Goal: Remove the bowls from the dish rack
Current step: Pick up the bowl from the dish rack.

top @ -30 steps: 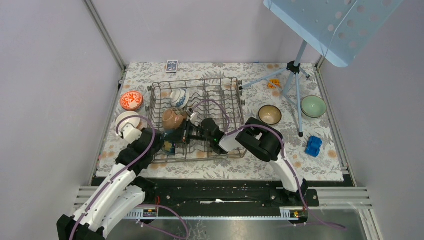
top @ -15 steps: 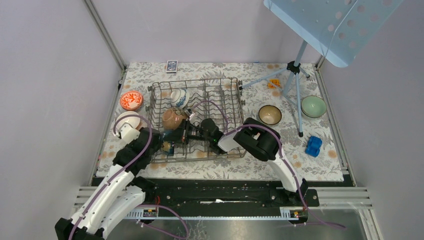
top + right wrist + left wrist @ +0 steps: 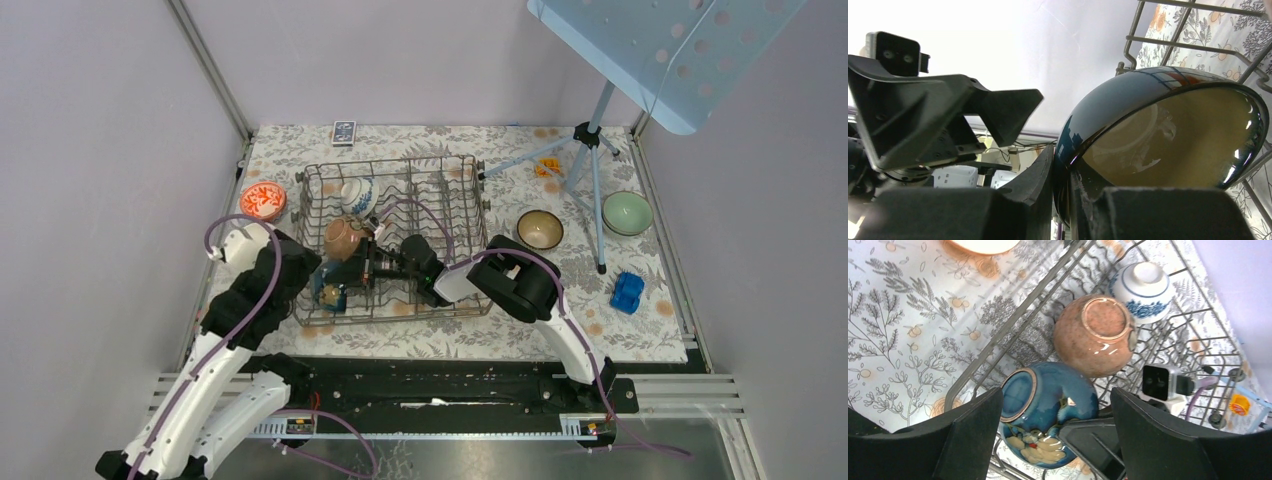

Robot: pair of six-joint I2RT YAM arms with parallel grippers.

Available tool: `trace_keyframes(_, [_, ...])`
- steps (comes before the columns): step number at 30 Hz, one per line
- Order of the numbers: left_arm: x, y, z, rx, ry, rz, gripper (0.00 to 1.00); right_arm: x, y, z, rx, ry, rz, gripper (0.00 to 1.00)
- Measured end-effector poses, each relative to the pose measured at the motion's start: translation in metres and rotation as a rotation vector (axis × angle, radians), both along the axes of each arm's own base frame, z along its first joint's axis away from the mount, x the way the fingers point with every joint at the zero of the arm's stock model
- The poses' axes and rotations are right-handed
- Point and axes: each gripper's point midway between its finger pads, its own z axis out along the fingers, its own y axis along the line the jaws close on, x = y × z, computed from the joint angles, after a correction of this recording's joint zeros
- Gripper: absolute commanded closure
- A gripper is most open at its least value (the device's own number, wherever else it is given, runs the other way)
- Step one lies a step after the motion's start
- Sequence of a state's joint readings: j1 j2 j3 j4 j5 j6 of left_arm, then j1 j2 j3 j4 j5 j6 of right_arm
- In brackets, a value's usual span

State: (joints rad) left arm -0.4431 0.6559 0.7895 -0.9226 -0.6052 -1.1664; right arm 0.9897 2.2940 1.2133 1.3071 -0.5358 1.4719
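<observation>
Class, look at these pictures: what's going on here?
Two robot arms are unloading a dish rack. The right gripper pinches the rim of the blue bowl inside the rack, while the left gripper hangs open over that bowl, one finger on each side. A brown bowl and a white-and-blue bowl sit in the rack beside it.

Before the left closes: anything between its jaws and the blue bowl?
Yes, a finger of the right gripper. The left gripper hangs right above the blue bowl, jaws open either side; the right gripper pinches its rim. The brown bowl sits close beside it.
</observation>
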Motion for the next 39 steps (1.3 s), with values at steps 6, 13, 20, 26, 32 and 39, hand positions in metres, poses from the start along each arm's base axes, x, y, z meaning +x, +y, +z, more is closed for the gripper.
trace_keyframes(6, [0.004, -0.001, 0.039, 0.010, -0.055, -0.035, 0.11, -0.005, -0.001, 0.010, 0.017, -0.019, 0.025, 1.00])
trace_keyframes(13, [0.015, -0.004, 0.099, 0.021, -0.154, -0.066, 0.07, -0.018, -0.015, 0.082, 0.090, -0.129, 0.058, 1.00])
trace_keyframes(20, [0.023, -0.006, 0.143, 0.058, -0.231, -0.111, 0.01, -0.029, -0.047, 0.144, 0.116, -0.276, 0.070, 1.00])
trace_keyframes(26, [0.036, -0.023, 0.166, 0.095, -0.268, -0.221, 0.01, -0.008, -0.112, 0.166, -0.120, -0.482, -0.051, 1.00])
trace_keyframes(32, [0.054, -0.059, 0.170, 0.071, -0.277, -0.386, 0.01, -0.028, -0.190, 0.204, -0.355, -0.759, -0.170, 1.00])
trace_keyframes(39, [0.077, -0.135, 0.167, -0.039, -0.314, -0.721, 0.01, -0.062, -0.255, 0.205, -0.687, -1.089, -0.223, 1.00])
